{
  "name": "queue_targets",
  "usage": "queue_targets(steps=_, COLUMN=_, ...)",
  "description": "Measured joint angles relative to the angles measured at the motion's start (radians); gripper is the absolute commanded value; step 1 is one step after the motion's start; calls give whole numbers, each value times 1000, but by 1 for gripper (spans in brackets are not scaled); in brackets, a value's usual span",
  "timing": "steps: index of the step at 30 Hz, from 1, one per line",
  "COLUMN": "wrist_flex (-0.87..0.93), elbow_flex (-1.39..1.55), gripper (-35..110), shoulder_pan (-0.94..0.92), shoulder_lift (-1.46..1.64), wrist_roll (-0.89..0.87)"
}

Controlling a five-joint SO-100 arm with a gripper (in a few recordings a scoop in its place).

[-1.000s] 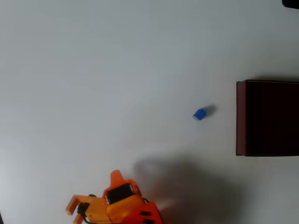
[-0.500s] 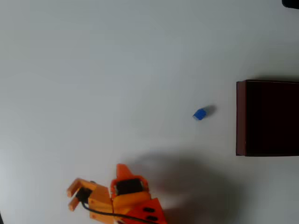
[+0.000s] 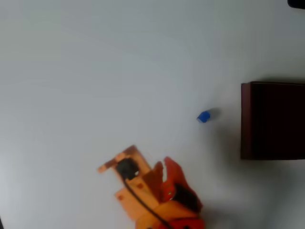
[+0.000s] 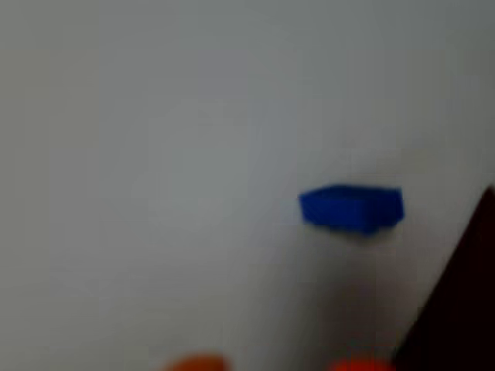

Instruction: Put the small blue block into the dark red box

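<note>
The small blue block (image 3: 203, 117) lies free on the white table (image 3: 95, 71), toward the right edge and just short of the dark red box (image 3: 245, 119), which sits against that edge with its dark opening facing up; block and box are near each other but apart. The orange gripper (image 3: 157, 169) hovers by the table's bottom edge, well apart from the block, angled up and slightly to the left. Its fingers look somewhat apart and hold nothing, with two orange tips just showing at the bottom of the wrist view, where the block (image 4: 352, 208) appears blurred ahead of them and a corner of the box (image 4: 464, 309) shows at the lower right. Judging by its tiny size, the block is probably light and rigid, with rounded corners that could let it squirt sideways out of a poor pinch. The better hold is likely across its two broader flat sides, jaws centred on it and lowered close to the table before closing.
</note>
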State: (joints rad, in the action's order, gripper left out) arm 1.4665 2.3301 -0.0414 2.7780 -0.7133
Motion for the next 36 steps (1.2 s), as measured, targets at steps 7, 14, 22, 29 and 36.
queue_targets(steps=7, wrist_flex=80, elbow_flex=-219, gripper=14, shoulder_pan=-156, shoulder_lift=-310, wrist_roll=-219)
queue_targets(steps=14, wrist_flex=97, elbow_flex=-333, gripper=21, shoulder_pan=-189, shoulder_lift=-580, wrist_roll=-583)
queue_targets(steps=22, wrist_flex=107, elbow_flex=-477, gripper=25, shoulder_pan=-209, shoulder_lift=-808, wrist_roll=-925)
queue_targets(steps=29, wrist_flex=71, elbow_flex=-555, gripper=28, shoulder_pan=-252, shoulder_lift=-989, wrist_roll=-1031)
queue_targets(steps=36, wrist_flex=-32, elbow_flex=-558, gripper=29, shoulder_pan=-259, shoulder_lift=-1069, wrist_roll=-1086)
